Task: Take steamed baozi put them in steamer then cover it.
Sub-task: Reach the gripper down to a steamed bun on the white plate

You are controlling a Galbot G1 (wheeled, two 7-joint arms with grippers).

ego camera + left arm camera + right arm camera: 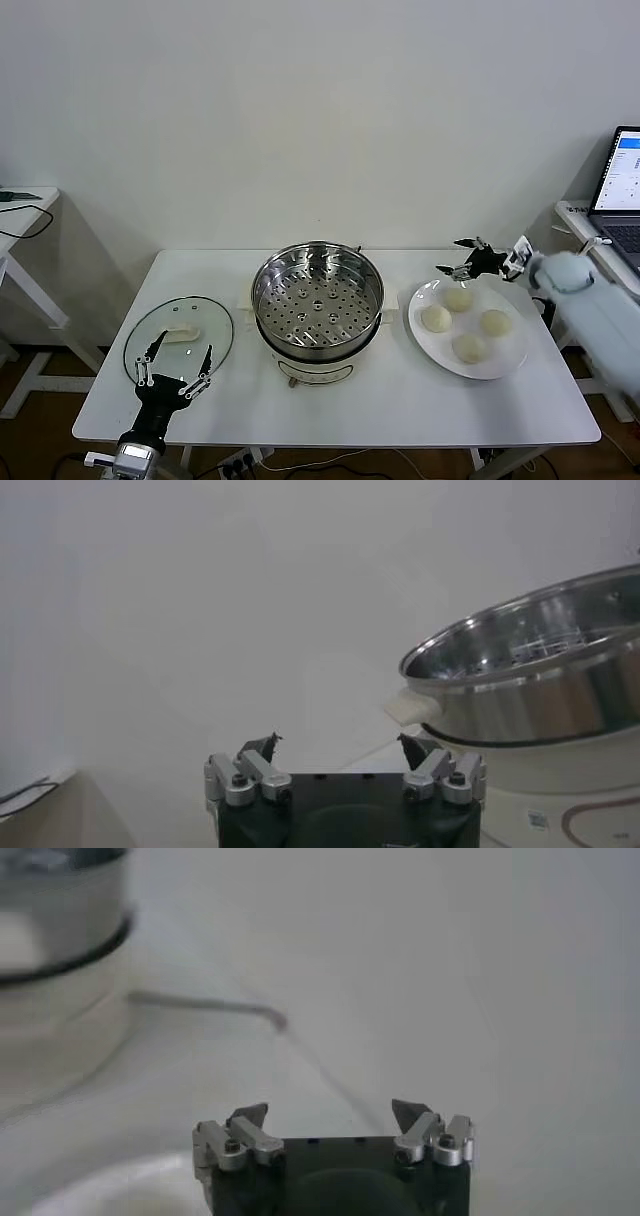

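My right gripper (457, 257) hangs over the back edge of the white plate (500, 365), just behind the rearmost bun, its fingers spread apart with nothing between them. In the right wrist view the same gripper (330, 1113) shows its two fingertips well separated over the pale tabletop, with the plate's rim (110, 1183) low in the picture and the steamer's base (55, 918) blurred off to one side.

The four steamed baozi (466, 322) sit on that plate at the right of the white table (340, 405), close together in a loose diamond: one at the back, one toward the steamer, one toward the table's right end, one nearest me. None is being touched.

The steamer (317, 290) stands in the middle of the table on its white electric base, uncovered, its perforated tray showing bare inside. The plate lies just beside it on my right.

The cover (178, 338) lies flat on the table to the left of the steamer, white handle up. My left gripper (175, 368) hovers over its near edge, fingers spread wide and gripping nothing. From the left wrist view that gripper (340, 748) shows both fingertips apart, with the steamer's shiny wall (540, 670) and a white side handle beyond.

A laptop (622, 190) sits on a separate stand at far right.
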